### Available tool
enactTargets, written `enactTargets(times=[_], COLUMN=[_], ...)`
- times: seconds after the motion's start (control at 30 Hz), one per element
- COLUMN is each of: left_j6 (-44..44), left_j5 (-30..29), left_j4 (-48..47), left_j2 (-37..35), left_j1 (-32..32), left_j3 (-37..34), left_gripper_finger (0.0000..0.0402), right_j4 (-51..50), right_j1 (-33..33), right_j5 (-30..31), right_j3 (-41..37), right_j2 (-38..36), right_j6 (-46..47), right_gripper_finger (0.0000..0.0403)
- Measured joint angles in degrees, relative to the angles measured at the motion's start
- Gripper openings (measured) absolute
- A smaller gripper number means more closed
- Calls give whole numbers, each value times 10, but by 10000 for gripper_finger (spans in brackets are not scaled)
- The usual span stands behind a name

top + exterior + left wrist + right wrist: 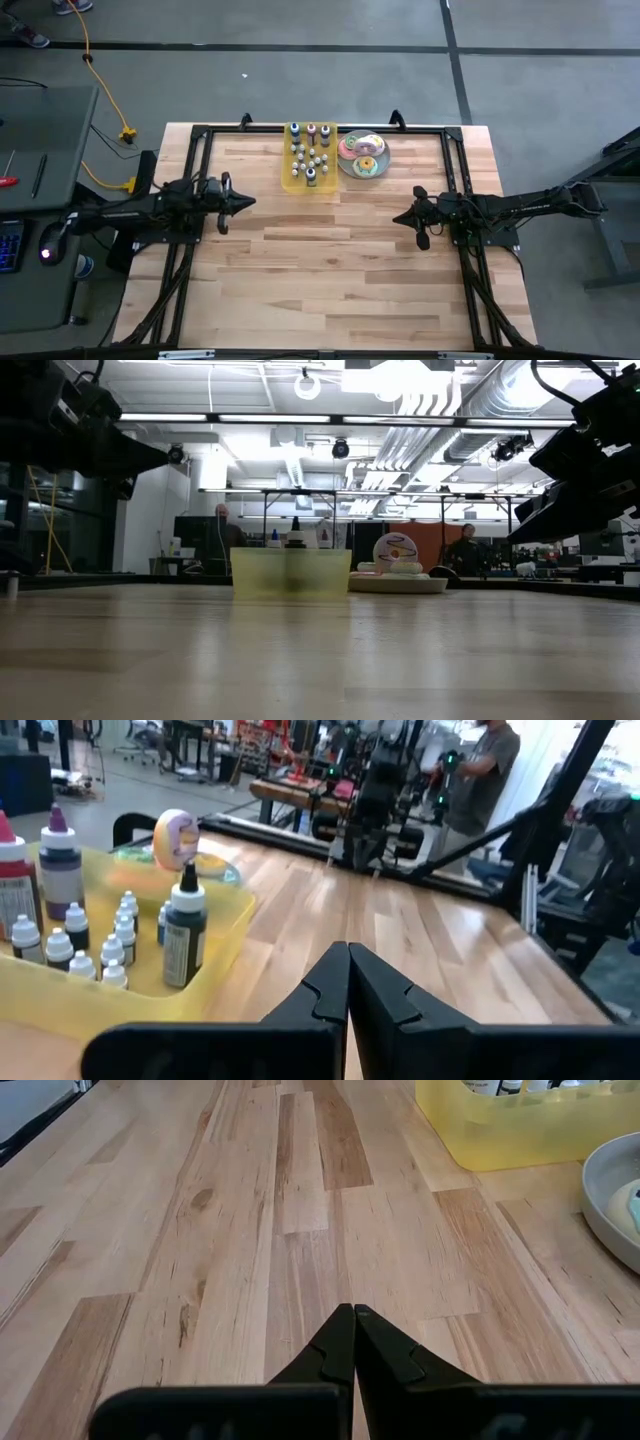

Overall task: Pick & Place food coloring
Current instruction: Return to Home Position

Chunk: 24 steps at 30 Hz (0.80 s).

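The food coloring bottles (95, 945) stand upright inside a yellow plastic tray (310, 180) at the table's far middle: several tiny white-capped ones and a few taller ones, including a dark bottle (185, 935) and a purple-capped one (60, 865). My left gripper (250, 201) hovers shut at the table's left, level, nothing between its fingers (347, 982). My right gripper (397, 217) hovers shut at the table's right, tipped slightly down over bare wood (352, 1338).
A grey round plate with frosted doughnuts (363, 155) sits right beside the tray on its right. A black frame (195, 140) runs along the table's far and side edges. Bare wood spreads between the two grippers and toward the near edge. People stand in the room behind.
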Motion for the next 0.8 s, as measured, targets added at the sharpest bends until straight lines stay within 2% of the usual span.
enactTargets(times=[0.3,0.8], left_j6=[4,4], left_j5=[0,0], left_j4=[-1,-1], left_j2=[42,42], left_j1=[0,0], left_j3=[0,-1], left_gripper_finger=[2,2], right_j4=[0,0], right_j1=[0,0], right_j5=[0,0], right_j3=[0,0], right_j2=[0,0], right_j6=[0,0], right_gripper_finger=[0,0])
